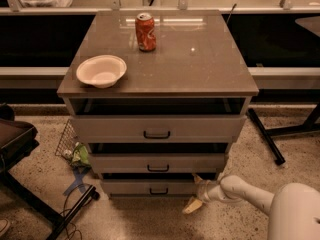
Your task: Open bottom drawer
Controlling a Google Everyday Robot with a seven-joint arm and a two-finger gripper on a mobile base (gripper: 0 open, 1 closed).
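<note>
The bottom drawer [135,186] is the lowest of three grey-beige drawers in the cabinet, with a small black bar handle [158,190]. A dark gap shows above its front. My gripper [195,192] is on a white arm that comes in from the lower right, low near the floor. It sits at the right end of the bottom drawer's front, to the right of the handle. Its fingers are spread, one pointing up [197,178] and one down [192,207], with nothing between them. I cannot tell if it touches the drawer front.
The cabinet top [200,69] holds a white bowl [101,70] and a red soda can [145,32]. A wire basket with litter [72,151] lies at the left. A dark chair base [30,184] stands at the lower left, and a black table leg [265,136] at the right.
</note>
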